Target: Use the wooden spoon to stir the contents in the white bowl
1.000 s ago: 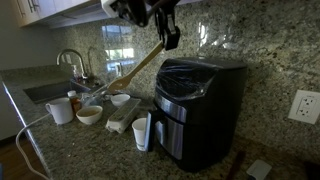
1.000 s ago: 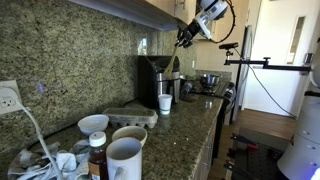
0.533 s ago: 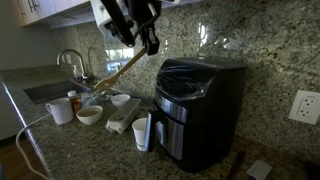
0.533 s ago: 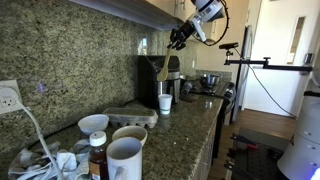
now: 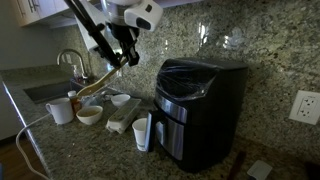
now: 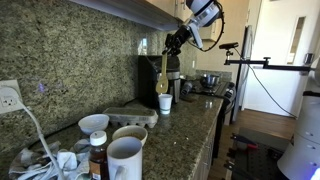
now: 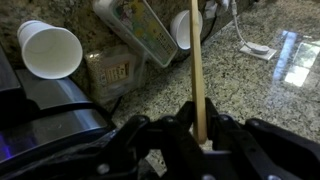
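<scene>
My gripper (image 5: 125, 56) hangs high over the counter, shut on the handle of the wooden spoon (image 5: 105, 76). The spoon slants down to the left, and its oval head hovers higher than the bowls and short of them. In an exterior view the white bowl (image 5: 89, 116), tan-brown inside, sits on the granite counter below the spoon head, apart from it. From the opposite side, the gripper (image 6: 172, 42) holds the spoon (image 6: 163, 75) hanging down, far from the bowl (image 6: 130, 134). In the wrist view the fingers (image 7: 199, 122) clamp the spoon's handle (image 7: 196, 60), which runs straight up the frame.
A black appliance (image 5: 200, 105) stands right of the bowls with a white paper cup (image 5: 141, 133) in front of it. A white mug (image 5: 60, 110), a smaller white bowl (image 5: 120, 100) and a flat box (image 5: 117, 124) crowd the counter. Sink and faucet (image 5: 70, 62) lie behind.
The gripper has carried the spoon away from the black appliance toward the bowls and a little lower. The spoon's head now hangs nearer the bowls. The grip stayed shut.
</scene>
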Tool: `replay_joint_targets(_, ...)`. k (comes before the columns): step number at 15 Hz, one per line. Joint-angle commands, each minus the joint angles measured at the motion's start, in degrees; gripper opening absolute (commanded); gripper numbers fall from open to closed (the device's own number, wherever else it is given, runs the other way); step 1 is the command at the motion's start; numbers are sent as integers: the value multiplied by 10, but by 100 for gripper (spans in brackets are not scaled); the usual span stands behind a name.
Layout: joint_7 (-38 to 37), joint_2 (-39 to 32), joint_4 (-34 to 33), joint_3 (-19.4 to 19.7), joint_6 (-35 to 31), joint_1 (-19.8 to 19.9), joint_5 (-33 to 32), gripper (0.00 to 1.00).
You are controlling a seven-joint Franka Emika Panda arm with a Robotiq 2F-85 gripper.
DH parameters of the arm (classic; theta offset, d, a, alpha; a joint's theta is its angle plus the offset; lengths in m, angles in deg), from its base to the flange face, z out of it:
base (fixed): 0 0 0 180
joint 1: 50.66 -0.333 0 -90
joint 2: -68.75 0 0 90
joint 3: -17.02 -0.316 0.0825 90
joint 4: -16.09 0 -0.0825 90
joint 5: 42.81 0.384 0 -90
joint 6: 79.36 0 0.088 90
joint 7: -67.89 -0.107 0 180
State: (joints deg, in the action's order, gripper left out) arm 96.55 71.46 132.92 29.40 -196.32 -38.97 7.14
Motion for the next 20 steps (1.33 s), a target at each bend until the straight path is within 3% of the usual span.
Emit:
replay_joint_targets(1, -1, -2, -2, 1, 2, -1, -1, 15)
replay_joint_targets(8, -1, -3, -2, 3, 2, 0, -1, 15)
replay_joint_targets(9, 7, -5, -4, -2, 4, -5, 11, 5)
replay_joint_targets(20, 88, -64, -41, -60, 46, -53, 53, 5)
